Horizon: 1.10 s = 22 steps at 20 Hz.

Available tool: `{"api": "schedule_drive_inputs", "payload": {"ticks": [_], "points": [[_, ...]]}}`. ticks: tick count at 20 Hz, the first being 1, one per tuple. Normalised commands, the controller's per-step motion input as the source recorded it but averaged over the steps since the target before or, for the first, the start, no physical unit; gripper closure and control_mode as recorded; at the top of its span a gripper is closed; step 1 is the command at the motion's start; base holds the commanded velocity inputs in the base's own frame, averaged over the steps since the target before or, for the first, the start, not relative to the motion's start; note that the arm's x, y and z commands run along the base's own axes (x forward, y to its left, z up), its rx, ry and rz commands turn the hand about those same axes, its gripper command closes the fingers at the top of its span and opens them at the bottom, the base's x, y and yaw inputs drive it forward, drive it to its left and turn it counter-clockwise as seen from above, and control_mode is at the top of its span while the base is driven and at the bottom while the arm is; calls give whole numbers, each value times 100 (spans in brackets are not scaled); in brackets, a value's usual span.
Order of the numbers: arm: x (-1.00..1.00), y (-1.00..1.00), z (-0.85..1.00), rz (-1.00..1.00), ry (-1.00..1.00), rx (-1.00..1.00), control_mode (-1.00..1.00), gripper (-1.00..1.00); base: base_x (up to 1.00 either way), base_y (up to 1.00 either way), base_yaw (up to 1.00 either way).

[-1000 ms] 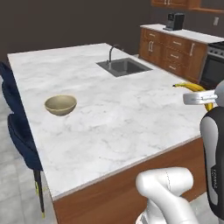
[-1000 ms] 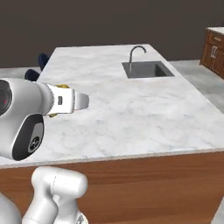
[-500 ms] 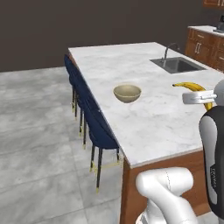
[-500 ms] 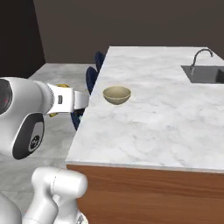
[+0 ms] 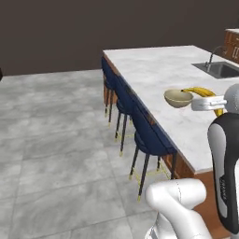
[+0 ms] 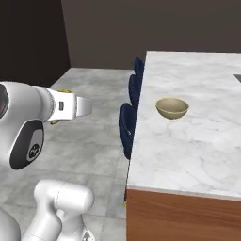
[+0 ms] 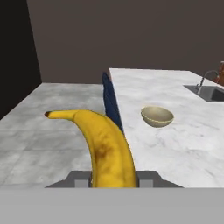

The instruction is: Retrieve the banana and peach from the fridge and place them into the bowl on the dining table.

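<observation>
Between gripper jaws: curved yellow banana, clamped; round tan bowl on veined marble.

Banana: yellow with a brown bruise and dark tip. Bowl: yellow-tan; bench: white marble with grey veins over a brown wooden base. Stools: dark navy blue, on a grey mottled tile floor.

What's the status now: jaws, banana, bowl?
Jaws shut on the banana, carried clear of the dining table. Bowl empty, near the table's stool-side edge. Blue stools line that edge.
</observation>
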Motion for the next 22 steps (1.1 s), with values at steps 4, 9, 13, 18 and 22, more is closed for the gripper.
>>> {"api": "schedule_drive_inputs", "payload": {"ticks": [4, 9, 13, 18, 22], "points": [[0, 0, 0, 0, 0, 0, 100, 100, 52, 15, -30], [0, 0, 0, 0, 0, 0, 100, 100, 51, 22, -38], [0, 0, 0, 0, 0, 0, 100, 100, 40, 52, -41], [0, 0, 0, 0, 0, 0, 100, 100, 43, 79, -46], [0, 0, 0, 0, 0, 0, 100, 100, 53, 94, -50]]}}
